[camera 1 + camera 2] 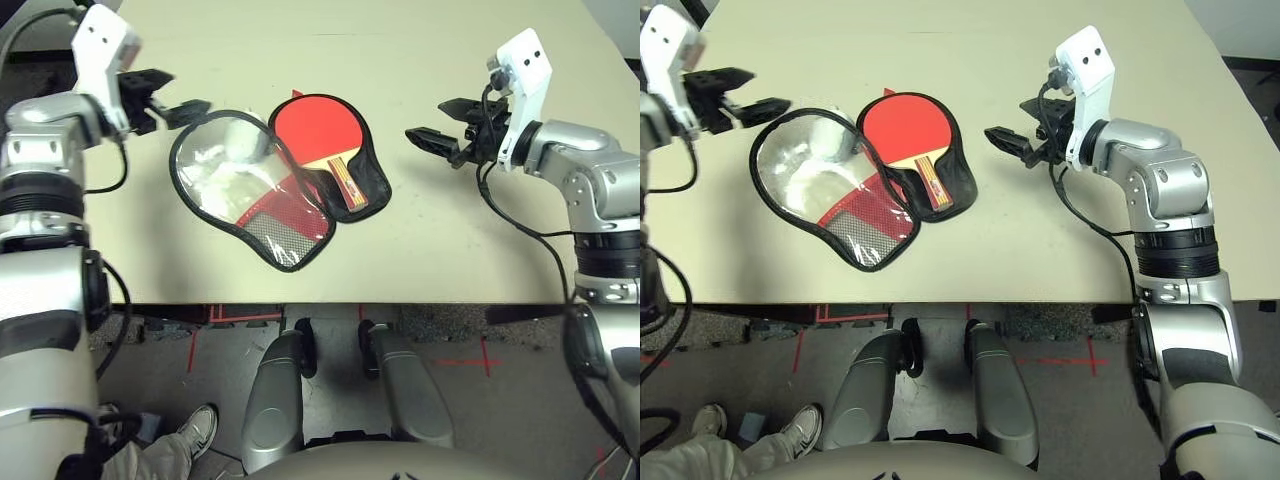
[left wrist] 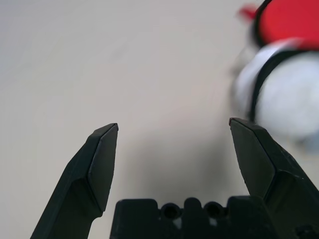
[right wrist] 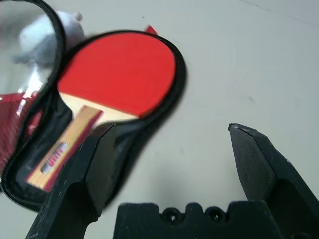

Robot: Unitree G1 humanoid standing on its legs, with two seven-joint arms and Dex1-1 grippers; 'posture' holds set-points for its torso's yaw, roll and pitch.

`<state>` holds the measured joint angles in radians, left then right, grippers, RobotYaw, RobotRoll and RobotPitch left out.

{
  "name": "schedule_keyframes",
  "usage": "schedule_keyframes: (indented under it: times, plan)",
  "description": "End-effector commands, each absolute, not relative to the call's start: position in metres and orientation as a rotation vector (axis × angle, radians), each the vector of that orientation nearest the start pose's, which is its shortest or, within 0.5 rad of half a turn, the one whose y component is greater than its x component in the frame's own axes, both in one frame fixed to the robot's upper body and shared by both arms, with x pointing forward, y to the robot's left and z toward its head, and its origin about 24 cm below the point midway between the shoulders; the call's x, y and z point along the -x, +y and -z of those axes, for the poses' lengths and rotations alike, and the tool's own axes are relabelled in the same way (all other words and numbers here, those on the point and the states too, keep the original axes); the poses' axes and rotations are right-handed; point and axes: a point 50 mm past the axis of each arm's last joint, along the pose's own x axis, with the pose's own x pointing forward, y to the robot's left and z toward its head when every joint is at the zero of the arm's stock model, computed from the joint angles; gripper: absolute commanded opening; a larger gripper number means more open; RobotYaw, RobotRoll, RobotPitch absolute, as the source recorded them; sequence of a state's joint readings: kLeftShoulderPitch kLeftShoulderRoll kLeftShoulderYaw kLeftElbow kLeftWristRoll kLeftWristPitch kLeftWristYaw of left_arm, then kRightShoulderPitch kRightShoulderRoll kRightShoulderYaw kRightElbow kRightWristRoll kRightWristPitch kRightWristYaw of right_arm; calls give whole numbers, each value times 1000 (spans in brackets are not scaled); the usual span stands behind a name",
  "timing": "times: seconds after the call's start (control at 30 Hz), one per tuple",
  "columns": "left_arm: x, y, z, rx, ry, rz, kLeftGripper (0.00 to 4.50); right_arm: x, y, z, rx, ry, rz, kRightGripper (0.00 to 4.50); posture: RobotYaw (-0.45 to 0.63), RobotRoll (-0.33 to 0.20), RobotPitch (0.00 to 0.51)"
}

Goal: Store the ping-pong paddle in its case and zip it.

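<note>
The case [image 1: 280, 185] lies unzipped and spread flat near the middle of the table [image 1: 450, 260], its two halves side by side. The paddle [image 1: 322, 135] rests in the right half, red face away from the robot, handle toward the near edge. The left half, with its clear plastic and red mesh, holds a white wad [image 1: 225, 170]. The left gripper [image 1: 165, 100] hovers just past the case's left rim, jaws wide apart and empty. The right gripper [image 1: 440, 125] hangs well right of the case, jaws also wide and empty. Bare tabletop stretches on the right and far sides.
</note>
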<state>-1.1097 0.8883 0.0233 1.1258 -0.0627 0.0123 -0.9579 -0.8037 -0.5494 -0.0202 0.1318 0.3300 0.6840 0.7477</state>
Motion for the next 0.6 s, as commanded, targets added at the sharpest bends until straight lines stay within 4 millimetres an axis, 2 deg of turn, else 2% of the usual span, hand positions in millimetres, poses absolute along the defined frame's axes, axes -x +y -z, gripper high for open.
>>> schedule_keyframes:
  times: [0.03, 0.17, 0.3, 0.43, 0.6]
  plan:
    - [-342, 362, -222, -477, 224, 319, 4500, -348, -174, -218, 184, 68, -759, 4483, 60, 0, 251]
    - [-331, 373, -197, -520, 305, 305, 4500, -348, -167, -220, 186, 49, -770, 4483, 67, 0, 253]
    - [-328, 366, -171, -578, 366, 385, 4500, -348, -162, -222, 185, 31, -776, 4483, 62, 0, 255]
    - [-331, 346, -145, -631, 405, 515, 4500, -345, -159, -227, 185, 14, -768, 4483, 49, 0, 257]
    - [-349, 300, -138, -588, 340, 698, 4500, -343, -160, -233, 188, -3, -735, 4483, 21, 0, 259]
